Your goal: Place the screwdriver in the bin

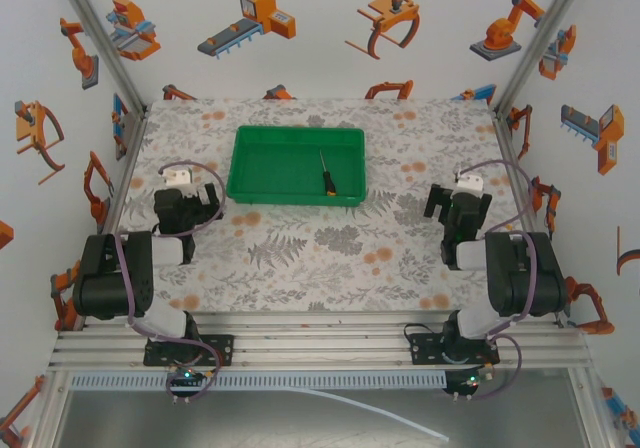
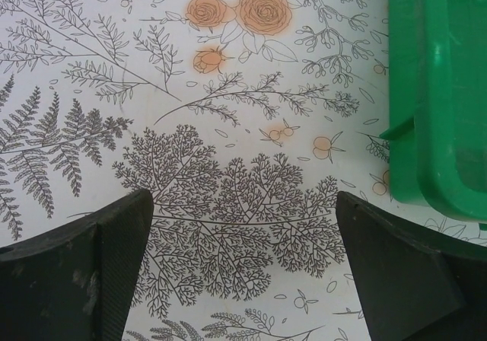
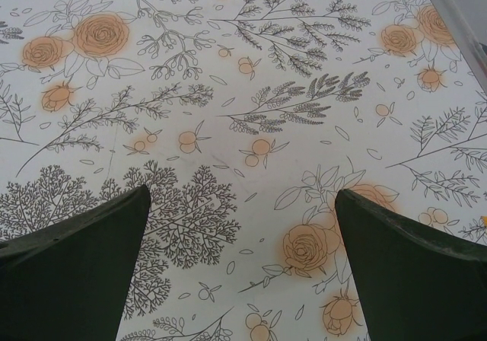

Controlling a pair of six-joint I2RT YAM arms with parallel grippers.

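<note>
The slim black-and-orange screwdriver [image 1: 324, 173] lies inside the shallow bright green plastic bin [image 1: 262, 168], upper centre of the top view. The task seems done, so the left pincer [image 2: 243, 280] and the right pincer [image 3: 243, 272] stand apart, empty.

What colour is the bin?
The bin is bright green; the top external view shows it best.

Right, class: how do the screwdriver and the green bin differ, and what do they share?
The screwdriver is slim and dark with an orange-tipped handle; the bin is broad, rectangular, bright green.
The screwdriver is much shorter than the bin is wide.
The bin is the container; the screwdriver lies inside it, right of centre.
Shared: both lie flat.
</note>
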